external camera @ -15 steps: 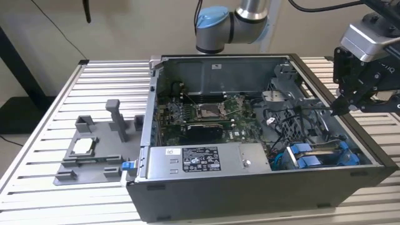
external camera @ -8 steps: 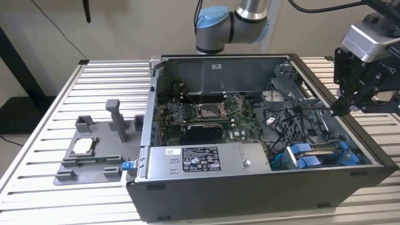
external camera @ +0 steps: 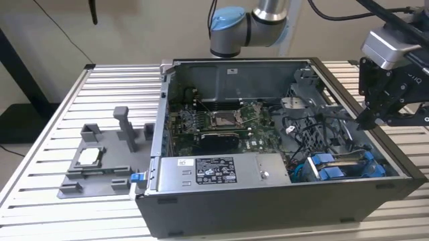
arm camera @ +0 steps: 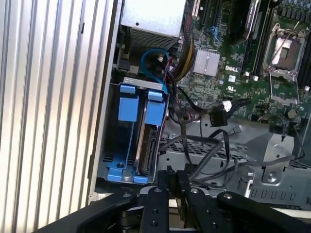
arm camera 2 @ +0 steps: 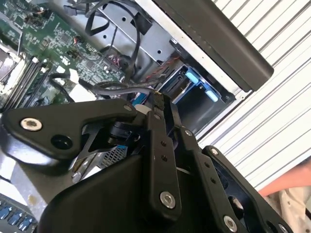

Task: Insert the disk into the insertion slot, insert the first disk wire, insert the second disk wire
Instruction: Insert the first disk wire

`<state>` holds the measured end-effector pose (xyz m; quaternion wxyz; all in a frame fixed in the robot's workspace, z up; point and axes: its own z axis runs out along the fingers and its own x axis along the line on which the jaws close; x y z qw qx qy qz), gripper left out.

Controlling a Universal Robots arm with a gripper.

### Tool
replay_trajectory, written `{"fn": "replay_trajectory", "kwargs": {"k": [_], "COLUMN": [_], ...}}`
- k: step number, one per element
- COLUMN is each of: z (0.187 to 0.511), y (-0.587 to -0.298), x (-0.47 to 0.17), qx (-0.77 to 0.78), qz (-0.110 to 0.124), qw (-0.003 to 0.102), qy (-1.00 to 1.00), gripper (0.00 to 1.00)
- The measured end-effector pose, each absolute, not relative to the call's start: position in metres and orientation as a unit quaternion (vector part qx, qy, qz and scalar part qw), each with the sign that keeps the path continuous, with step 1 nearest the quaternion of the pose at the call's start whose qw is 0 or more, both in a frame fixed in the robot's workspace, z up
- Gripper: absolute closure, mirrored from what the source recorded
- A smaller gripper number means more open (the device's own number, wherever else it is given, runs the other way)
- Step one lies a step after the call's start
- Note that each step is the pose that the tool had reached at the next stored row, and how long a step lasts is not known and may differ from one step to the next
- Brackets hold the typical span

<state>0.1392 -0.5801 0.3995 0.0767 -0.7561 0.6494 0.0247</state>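
The disk (arm camera: 145, 145), silver-grey in its blue carrier, stands on edge inside the insertion slot (arm camera: 143, 83), a grey metal cage in the case's corner. In the exterior view the disk (external camera: 342, 164) sits at the case's near right corner. My gripper (external camera: 367, 120) hangs over the case's right wall, above and beyond the cage. In both wrist views the gripper (arm camera: 175, 171) (arm camera 2: 158, 94) is shut, and a black disk wire (arm camera 2: 112, 87) (arm camera: 209, 153) runs from the cable bundle and ends at the fingertips. The blue carrier tabs (arm camera 2: 197, 80) lie just past the fingers.
The open computer case (external camera: 282, 211) lies on a slatted metal table (external camera: 100, 95). A grey power-supply box (external camera: 214, 173) fills the front; the motherboard (external camera: 221, 120) lies behind it. A grey fixture (external camera: 100, 160) stands to the exterior view's left. A person's hand (arm camera 2: 291, 189) is near the table.
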Motion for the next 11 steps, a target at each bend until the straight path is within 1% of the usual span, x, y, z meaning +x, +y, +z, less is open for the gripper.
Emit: {"fn": "replay_trajectory", "kwargs": {"k": [2,8,11], "z": [0.3982,0.3950,0.3908], "y": [-0.5801,-0.5801,-0.5793], "x": [0.1392,0.1392,0.1392], "qx": [-0.753,-0.750,-0.749], "qz": [0.021,0.008,0.005], "qw": [0.073,0.058,0.056], "qy": [0.654,0.659,0.660], "gripper": [0.81,0.81,0.81]}}
